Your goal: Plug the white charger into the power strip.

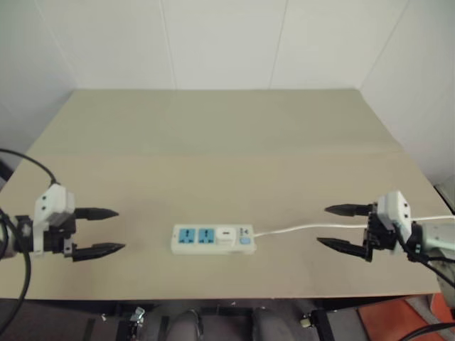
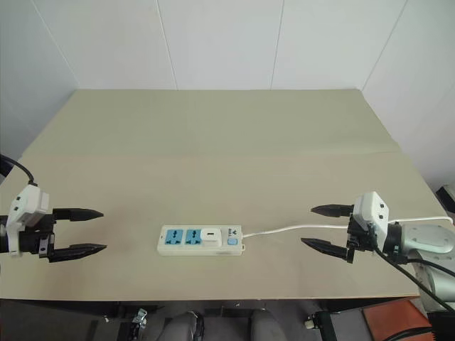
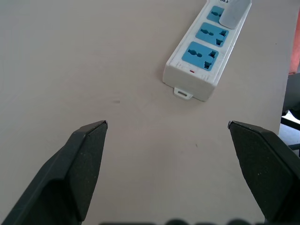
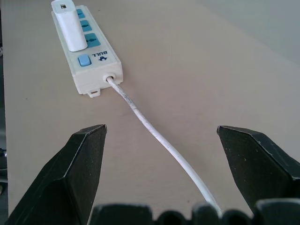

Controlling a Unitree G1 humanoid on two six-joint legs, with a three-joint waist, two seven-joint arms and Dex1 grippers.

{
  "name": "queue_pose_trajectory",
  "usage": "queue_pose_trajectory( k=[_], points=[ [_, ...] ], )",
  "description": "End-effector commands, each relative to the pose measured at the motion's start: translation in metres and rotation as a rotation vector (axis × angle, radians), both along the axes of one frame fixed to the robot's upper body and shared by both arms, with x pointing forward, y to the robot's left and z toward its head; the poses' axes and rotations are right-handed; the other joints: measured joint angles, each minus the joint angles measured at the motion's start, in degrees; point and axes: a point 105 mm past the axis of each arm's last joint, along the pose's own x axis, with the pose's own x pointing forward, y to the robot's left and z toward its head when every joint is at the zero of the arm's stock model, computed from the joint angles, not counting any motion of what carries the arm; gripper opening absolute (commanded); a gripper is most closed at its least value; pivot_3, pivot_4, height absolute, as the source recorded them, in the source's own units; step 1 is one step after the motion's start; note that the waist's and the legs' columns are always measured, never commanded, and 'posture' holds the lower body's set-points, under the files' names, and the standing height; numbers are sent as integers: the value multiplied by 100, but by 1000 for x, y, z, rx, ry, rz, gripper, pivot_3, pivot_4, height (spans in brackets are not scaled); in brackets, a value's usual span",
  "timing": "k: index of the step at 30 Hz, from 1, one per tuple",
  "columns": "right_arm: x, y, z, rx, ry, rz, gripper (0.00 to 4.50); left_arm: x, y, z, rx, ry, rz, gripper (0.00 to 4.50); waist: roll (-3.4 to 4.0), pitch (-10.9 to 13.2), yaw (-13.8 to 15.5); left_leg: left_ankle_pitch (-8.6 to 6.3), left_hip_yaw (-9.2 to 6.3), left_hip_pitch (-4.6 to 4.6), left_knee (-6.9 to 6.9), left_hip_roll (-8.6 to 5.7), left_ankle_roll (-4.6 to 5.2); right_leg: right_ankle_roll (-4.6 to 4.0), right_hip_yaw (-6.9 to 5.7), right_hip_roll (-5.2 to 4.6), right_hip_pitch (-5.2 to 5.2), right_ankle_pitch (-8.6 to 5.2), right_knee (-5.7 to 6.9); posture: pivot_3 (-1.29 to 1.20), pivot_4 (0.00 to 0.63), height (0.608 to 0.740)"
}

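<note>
We see the long white plastic power strip with blue sockets lying flat near the front edge of the tan table. The small white cube charger sits plugged into its socket nearest the blue switch. Our left gripper and right gripper hang at either side, well apart from the strip, fingers spread wide, holding nothing.

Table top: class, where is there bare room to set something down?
Bare: the table from the power strip back to the wall, and between strip and left end effector. Crowded: toward the right end effector, where the cord lies.
</note>
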Motion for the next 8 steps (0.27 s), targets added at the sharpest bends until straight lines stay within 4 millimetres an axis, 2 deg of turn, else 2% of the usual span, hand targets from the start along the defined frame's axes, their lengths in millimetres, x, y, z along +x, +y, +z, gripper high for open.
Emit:
queue_pose_trajectory(
  k=[1, 8],
  points=[
    [0, 2, 8, 6, -29, 5, 4429, 3, -2, 8, 11, -31, -13, 4500, 0, 0, 0, 0, 0, 0, 0, 0, 0, 0, 0, 0, 0, 0, 0, 0, 150, 740],
    [-1, 5, 5, 14, -25, 8, 4429, 7, -1, 10, 7, -32, -18, 4500, 0, 0, -3, 0, 0, 0, 0, 0, 0, 0, 0, 1, 0, 0, 1, 0, 150, 740]
  ],
)
